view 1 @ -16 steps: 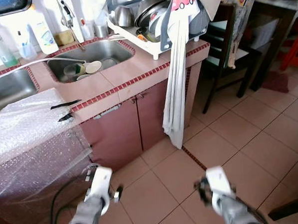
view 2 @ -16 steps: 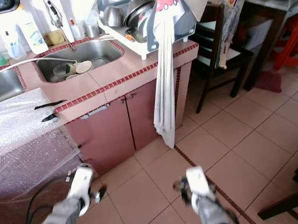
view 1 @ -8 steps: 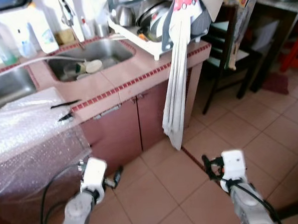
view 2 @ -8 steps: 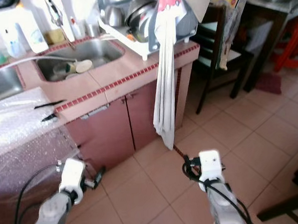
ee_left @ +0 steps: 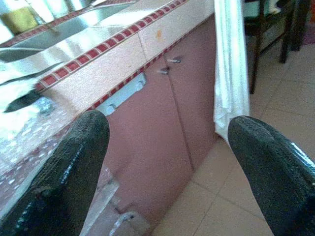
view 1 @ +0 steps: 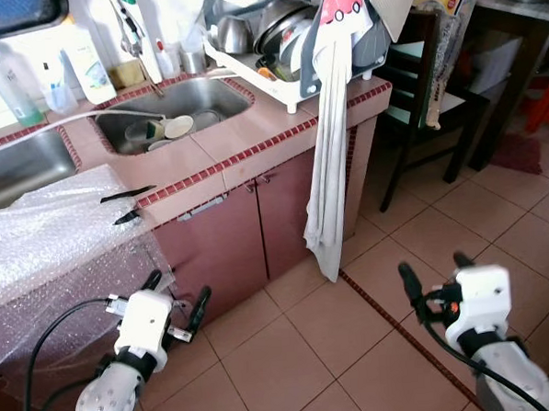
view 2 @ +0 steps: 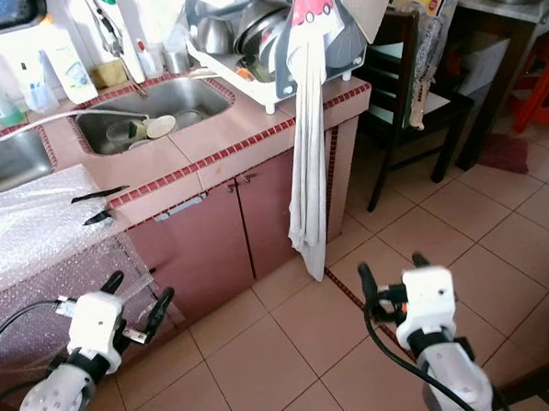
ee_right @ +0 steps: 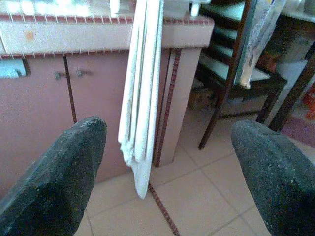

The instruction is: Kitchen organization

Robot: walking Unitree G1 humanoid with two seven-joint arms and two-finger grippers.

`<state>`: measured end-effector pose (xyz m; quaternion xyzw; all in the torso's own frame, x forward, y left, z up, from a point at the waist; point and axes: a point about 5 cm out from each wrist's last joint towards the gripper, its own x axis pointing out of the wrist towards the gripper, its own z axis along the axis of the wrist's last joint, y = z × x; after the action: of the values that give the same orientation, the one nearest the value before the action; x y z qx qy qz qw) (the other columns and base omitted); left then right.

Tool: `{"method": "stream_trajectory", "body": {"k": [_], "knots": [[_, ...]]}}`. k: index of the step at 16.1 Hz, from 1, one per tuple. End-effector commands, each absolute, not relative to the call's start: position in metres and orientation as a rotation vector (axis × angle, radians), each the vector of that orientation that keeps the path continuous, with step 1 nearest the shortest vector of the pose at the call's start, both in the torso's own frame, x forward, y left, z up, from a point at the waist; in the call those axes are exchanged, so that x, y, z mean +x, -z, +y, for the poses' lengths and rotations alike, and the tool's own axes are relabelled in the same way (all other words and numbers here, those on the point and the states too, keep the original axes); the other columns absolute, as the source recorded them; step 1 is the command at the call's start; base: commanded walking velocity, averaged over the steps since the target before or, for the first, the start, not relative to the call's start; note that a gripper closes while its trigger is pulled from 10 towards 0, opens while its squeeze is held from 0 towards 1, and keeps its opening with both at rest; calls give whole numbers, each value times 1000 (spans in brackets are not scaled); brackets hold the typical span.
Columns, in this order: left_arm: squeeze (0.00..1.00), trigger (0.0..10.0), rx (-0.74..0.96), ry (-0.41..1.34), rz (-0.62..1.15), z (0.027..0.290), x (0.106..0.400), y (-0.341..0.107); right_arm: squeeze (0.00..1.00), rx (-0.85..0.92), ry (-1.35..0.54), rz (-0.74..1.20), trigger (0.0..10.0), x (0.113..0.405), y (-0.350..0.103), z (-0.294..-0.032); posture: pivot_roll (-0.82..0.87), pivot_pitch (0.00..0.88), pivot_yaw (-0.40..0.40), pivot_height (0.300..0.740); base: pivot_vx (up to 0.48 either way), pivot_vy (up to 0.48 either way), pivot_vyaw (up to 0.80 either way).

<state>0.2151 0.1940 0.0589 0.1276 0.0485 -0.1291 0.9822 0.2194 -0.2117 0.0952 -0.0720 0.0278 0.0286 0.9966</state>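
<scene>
A pink tiled counter [view 1: 234, 134] holds a steel sink [view 1: 209, 94] with a cup and dishes [view 1: 165, 128] in it. A white dish rack [view 1: 285, 53] stacked with pots stands at the counter's right end. A long white towel [view 1: 329, 193] hangs from it down past the cabinet doors [view 1: 248, 234]. My left gripper [view 1: 178, 293] is open and empty, low in front of the cabinet [ee_left: 162, 113]. My right gripper [view 1: 434, 269] is open and empty over the floor tiles, facing the towel [ee_right: 140, 98].
Bubble wrap [view 1: 46, 236] drapes over the counter's left part, with two dark utensils [view 1: 127, 204] at its edge. Bottles [view 1: 88, 72] stand behind the sink. A dark wooden chair [view 1: 425, 96] stands right of the counter. The tiled floor [view 1: 374, 348] lies between.
Both arms have lifted and spread apart, so the fingers now stand out clearly. The right gripper moved right, the left one further left. The camera view has shifted slightly.
</scene>
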Motion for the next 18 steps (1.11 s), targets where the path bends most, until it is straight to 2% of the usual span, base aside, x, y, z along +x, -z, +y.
{"method": "stream_trajectory", "body": {"k": [1,4,7,9,13,15,18], "knots": [[0,10000,279,214,103,201,211,-61,0,-131,-54,69,10000,215,-99,-210,-157,0,95,740,0,0,0],[0,10000,264,111,114,206,202,-59,0,-194,-90,51,10000,209,-107,-196,-149,5,87,740,0,0,0],[0,10000,236,49,77,206,215,-63,0,-290,-66,-27,10000,219,-118,-187,-125,3,67,740,0,0,0],[0,10000,222,13,50,208,222,-68,0,-233,52,-22,10000,226,-118,-193,-119,1,64,740,0,0,0],[0,10000,270,-8,3,210,230,-74,0,-250,44,-82,10000,238,-129,-184,-126,0,75,740,0,0,0],[0,10000,281,-51,2,217,233,-81,0,-251,83,-70,10000,238,-128,-191,-126,4,76,740,0,0,800],[0,10000,294,-58,12,212,231,-82,0,-232,93,-57,10000,240,-126,-190,-124,12,77,740,0,0,800]]}}
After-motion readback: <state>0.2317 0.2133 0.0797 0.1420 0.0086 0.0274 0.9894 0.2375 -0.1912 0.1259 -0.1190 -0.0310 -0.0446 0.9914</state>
